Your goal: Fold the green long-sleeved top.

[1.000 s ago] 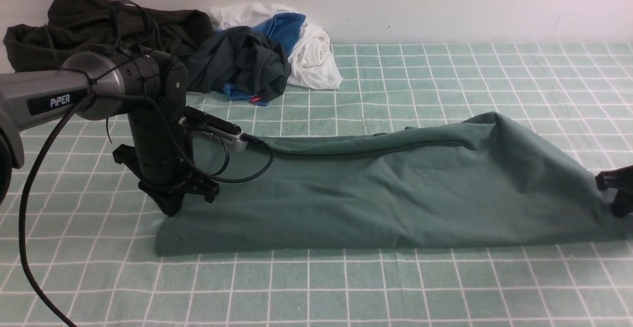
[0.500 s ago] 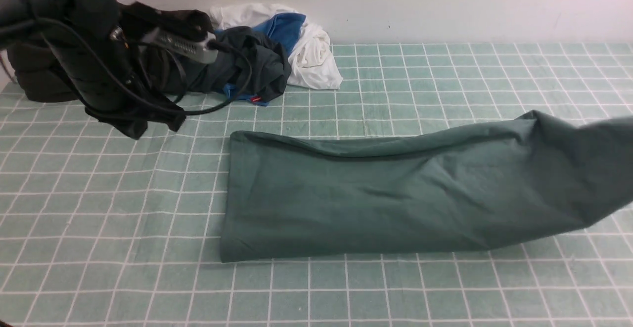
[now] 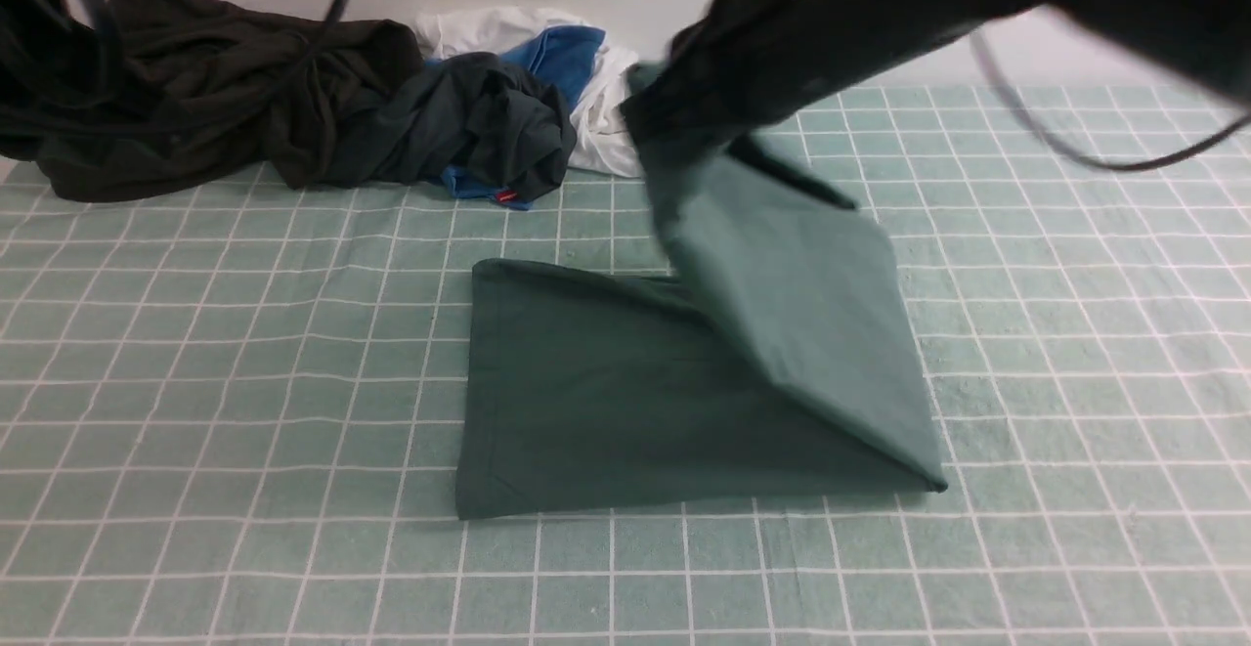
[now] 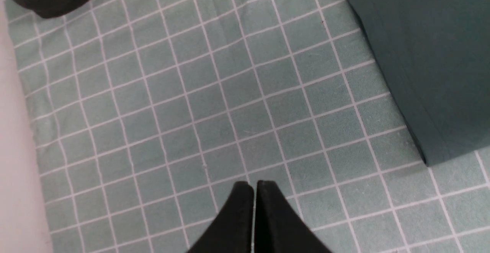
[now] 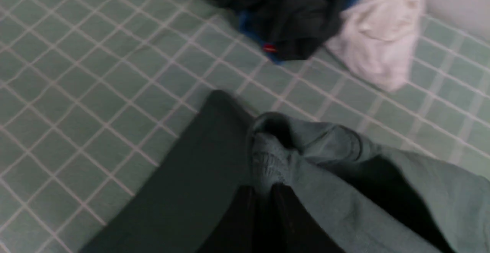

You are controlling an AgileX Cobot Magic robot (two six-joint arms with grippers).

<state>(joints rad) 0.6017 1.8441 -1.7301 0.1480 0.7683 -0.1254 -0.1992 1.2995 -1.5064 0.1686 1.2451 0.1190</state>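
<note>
In the middle of the counter [image 3: 195,382] the green top [image 3: 606,402] lies partly doubled over. Its lower layer is flat, with the long axis running left to right across the checked cloth. Its right end is raised off the cloth in a slanting sheet that climbs from the near right corner toward the far side.

The right hand [image 5: 265,191] holds that raised end. It is clenched on a bunch of green cloth, which the right wrist view shows pinched between its two dark fingers. In the front view the arm is blurred, but the hand appears to be above the top's far edge, about halfway along it.

The fold turns on one relation: the top's free left edge [image 3: 476,382] lies to the left of this hand and below it, along the same long axis. By my reading, the held end has to go leftward and down to meet that edge squarely. The slant of the sheet suggests the far corner could land ahead of the near one.

The left hand [image 4: 254,188] is closed on nothing and hangs over bare cloth. The top is well to the right of it and far below, so the right arm is the nearer one. The heap of other clothes [image 3: 469,128] sits well behind, beside the wall.
</note>
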